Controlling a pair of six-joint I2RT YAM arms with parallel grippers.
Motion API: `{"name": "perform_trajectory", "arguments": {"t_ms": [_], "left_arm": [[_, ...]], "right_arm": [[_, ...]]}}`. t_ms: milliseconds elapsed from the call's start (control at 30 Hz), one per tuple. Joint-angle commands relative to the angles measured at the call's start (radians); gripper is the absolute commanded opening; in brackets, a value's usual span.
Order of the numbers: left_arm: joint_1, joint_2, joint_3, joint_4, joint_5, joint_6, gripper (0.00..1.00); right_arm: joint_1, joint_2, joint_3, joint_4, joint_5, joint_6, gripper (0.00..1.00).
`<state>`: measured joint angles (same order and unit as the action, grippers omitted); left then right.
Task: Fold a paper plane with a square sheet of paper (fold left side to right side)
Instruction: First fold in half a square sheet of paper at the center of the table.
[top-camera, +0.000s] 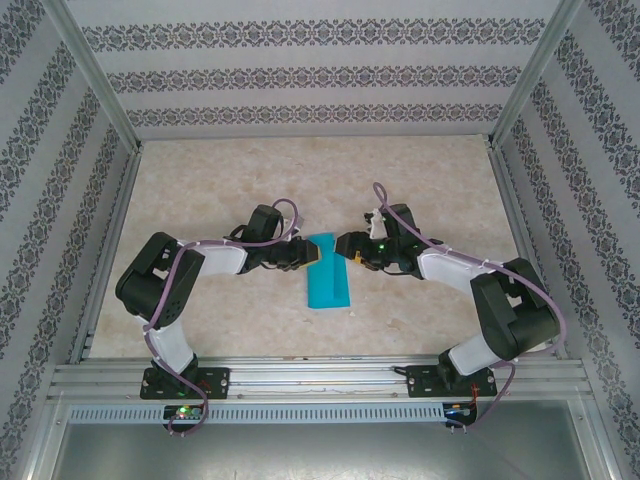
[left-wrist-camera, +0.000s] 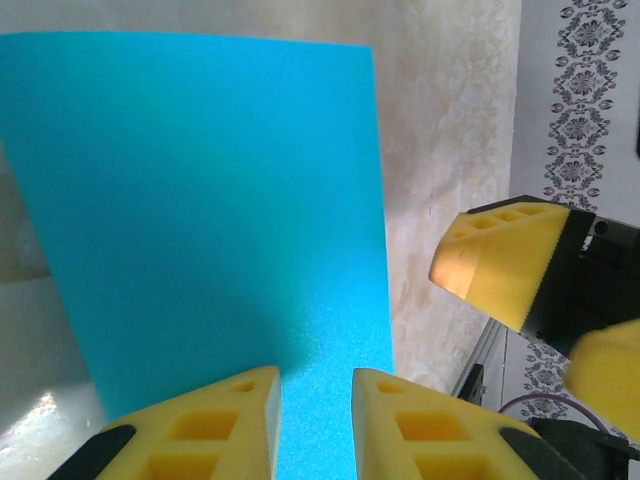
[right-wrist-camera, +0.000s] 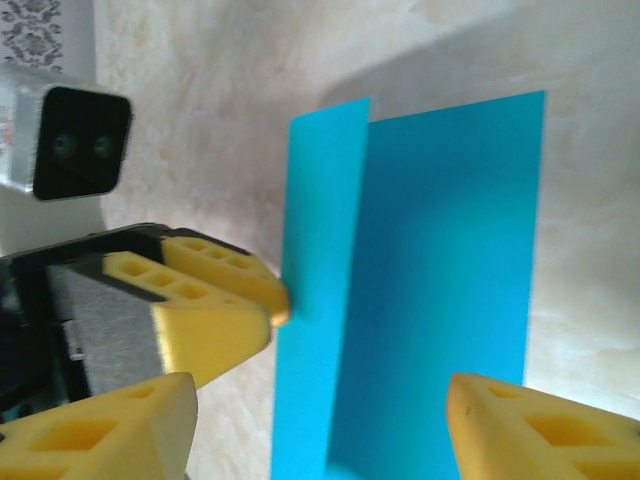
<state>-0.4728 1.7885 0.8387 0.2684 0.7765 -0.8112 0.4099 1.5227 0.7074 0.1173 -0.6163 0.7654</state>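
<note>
teal paper (top-camera: 328, 285) long axis near-far, flap up, L gripper (left-wrist-camera: 312, 385) ajar, R gripper (right-wrist-camera: 322, 400) open

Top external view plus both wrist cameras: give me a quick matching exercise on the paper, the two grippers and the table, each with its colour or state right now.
Things:
1. sheet of paper
2. left gripper
3. right gripper
4. table

States:
A. fingers a narrow gap apart, at the paper's edge
B. jaws wide apart, paper seen between them
C. teal, with a flap folded over
D. beige, marbled

Pairs: 1-C, 2-A, 3-B, 4-D
</note>
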Motion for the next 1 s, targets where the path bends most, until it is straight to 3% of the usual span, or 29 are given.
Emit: {"name": "perform_trajectory", "arguments": {"t_ms": [0, 333, 533, 633, 833, 967], "left_arm": [[-0.018, 0.02, 0.026, -0.011, -0.008, 0.012, 0.26], [-0.018, 0.018, 0.023, 0.0, -0.027, -0.004, 0.27], [-0.018, 0.018, 0.025, 0.009, -0.035, -0.015, 0.27], [-0.018, 0.021, 0.027, 0.014, -0.034, -0.019, 0.27], [-0.019, -0.007, 0.023, 0.02, -0.031, -0.022, 0.33], [-0.018, -0.075, 0.007, -0.02, -0.051, 0.004, 0.4]], "right_arm": [[0.026, 0.044, -0.005, 0.063, -0.045, 0.03, 0.67], [0.069, 0.119, 0.004, 0.089, -0.045, 0.066, 0.59], [0.073, 0.135, 0.007, 0.09, -0.039, 0.078, 0.47], [0.075, 0.147, 0.016, 0.091, -0.04, 0.084, 0.38], [0.075, 0.143, 0.026, 0.076, -0.023, 0.086, 0.07], [0.07, 0.137, 0.036, 0.05, -0.003, 0.077, 0.0]]}}
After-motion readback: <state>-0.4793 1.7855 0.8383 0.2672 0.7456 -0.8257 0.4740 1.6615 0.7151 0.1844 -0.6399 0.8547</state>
